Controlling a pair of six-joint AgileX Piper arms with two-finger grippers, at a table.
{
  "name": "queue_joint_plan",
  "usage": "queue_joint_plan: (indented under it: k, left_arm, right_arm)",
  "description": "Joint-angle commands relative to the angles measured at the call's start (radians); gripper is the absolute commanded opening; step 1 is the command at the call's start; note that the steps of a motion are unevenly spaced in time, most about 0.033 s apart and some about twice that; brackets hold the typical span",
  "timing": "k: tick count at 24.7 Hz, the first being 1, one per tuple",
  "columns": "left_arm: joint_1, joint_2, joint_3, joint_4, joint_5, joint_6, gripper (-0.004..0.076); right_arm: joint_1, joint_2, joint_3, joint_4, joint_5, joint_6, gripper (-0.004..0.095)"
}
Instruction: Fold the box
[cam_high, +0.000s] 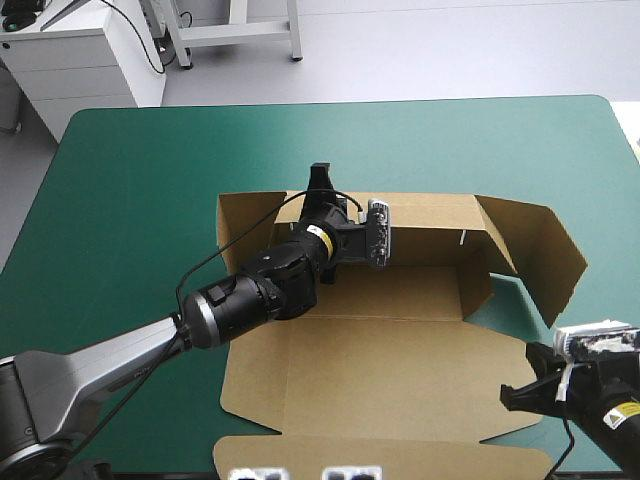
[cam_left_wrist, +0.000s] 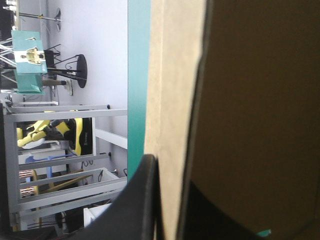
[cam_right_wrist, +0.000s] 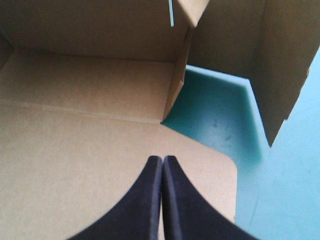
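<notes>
The brown box lies mid-table with its back wall raised, a right side flap standing askew, and its lid flat toward the near edge. My left gripper reaches over the tray floor to the back wall's top edge. In the left wrist view that gripper is shut on the box, the wall edge-on between its fingers. My right gripper is shut and holds nothing. It hovers over the lid's near right corner, pointing toward the back wall.
The teal-green cover shows around the box to the left, far side and right. A patch of cover lies between the tray's short right wall and the splayed side flap. The lid's tuck flap reaches the table's near edge.
</notes>
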Motion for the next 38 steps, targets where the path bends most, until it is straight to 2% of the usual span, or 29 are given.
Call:
queue_joint_plan:
  k: [1, 12, 18, 29, 33, 38]
  left_arm:
    - [-0.004, -0.042, 0.023, 0.078, 0.033, -0.111, -0.0008]
    - [-0.004, -0.033, 0.027, 0.110, 0.024, -0.113, -0.0008]
    - [-0.004, -0.033, 0.027, 0.110, 0.019, -0.113, -0.0008]
    - [-0.004, -0.033, 0.027, 0.112, 0.019, -0.109, -0.0008]
    - [-0.004, -0.033, 0.027, 0.112, 0.025, -0.109, -0.0008]
    - [-0.004, -0.033, 0.027, 0.112, 0.032, -0.111, -0.0008]
  right_arm:
    - [-0.001, 0.086, -0.124, 0.016, -0.088, 0.020, -0.0020]
    - [-0.001, 0.442, -0.503, 0.055, -0.072, 0.018, -0.0020]
    - [-0.001, 0.743, -0.720, 0.055, -0.037, -0.010, -0.0020]
    - [-0.001, 1.073, -0.855, 0.056, -0.024, -0.012, -0.0020]
    - [-0.001, 1.111, -0.857, 0.061, -0.001, -0.012, -0.0020]
    - [-0.001, 1.111, -0.846, 0.030, 0.089, -0.012, -0.0020]
